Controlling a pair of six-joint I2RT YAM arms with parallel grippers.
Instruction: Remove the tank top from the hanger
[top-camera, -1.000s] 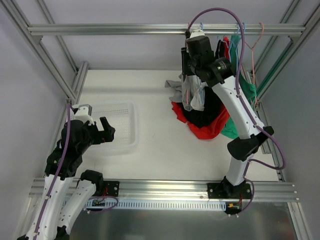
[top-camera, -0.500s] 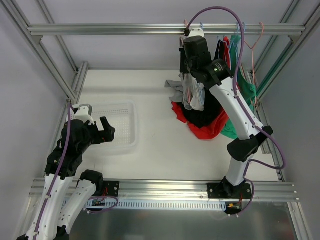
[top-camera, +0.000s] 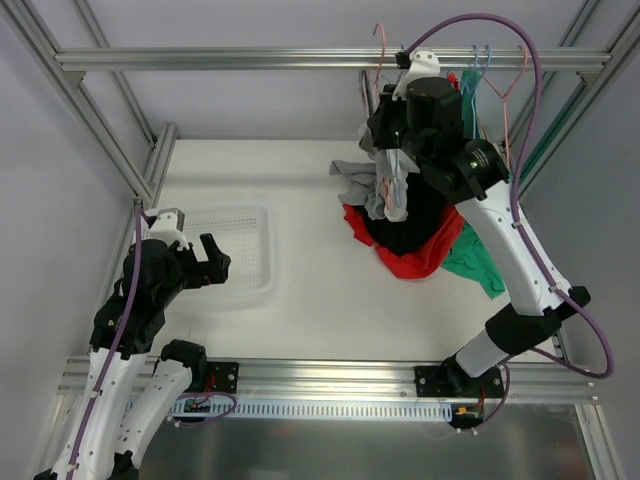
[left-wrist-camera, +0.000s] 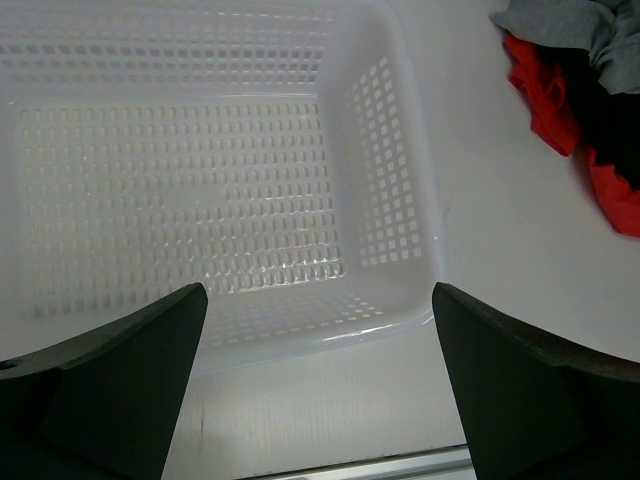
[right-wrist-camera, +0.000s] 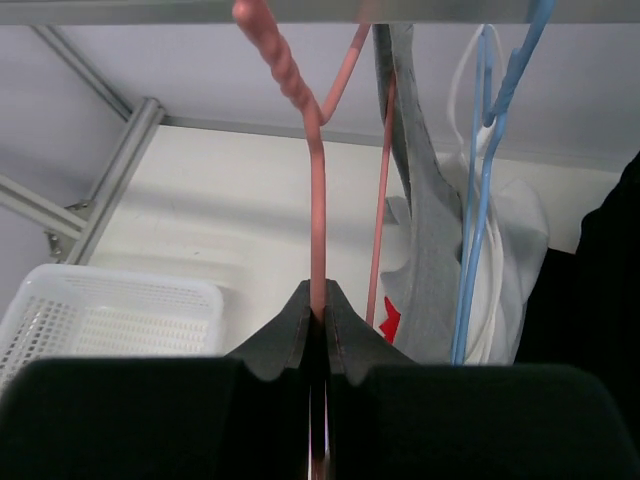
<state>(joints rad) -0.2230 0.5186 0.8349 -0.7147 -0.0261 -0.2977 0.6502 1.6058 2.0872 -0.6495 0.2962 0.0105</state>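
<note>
White table (top-camera: 300, 190), aluminium frame all round, and the action is up at the back rail (top-camera: 200, 58). Right gripper (right-wrist-camera: 317, 316) first: its two dark fingers are pressed together on the straight stem of the pink hanger (right-wrist-camera: 318, 200), pinching the wire just below the twisted neck. From that pinch the stem runs up to a hook whose tip sits right at the rail; whether the hook rests on the bar I cannot tell. A second pink wire drops just right of the stem, and right beside it hangs the tank top (right-wrist-camera: 425, 230), grey, one strap running up toward the rail and the body falling behind the fingers. From the overhead camera the same grey cloth bunches directly under the raised right wrist. Next outward, one blue hanger dangles just right of the grey strap, with white fabric behind it and black cloth at the frame's right edge. Below on the table lies a pile of clothes (top-camera: 410, 245), red, black and green, beneath the right arm.

Over on the other side, well apart from all that, the left gripper (left-wrist-camera: 318, 300) hangs low with its fingers spread wide and nothing between them, poised just over the near rim of the white perforated basket (left-wrist-camera: 385, 200).
</note>
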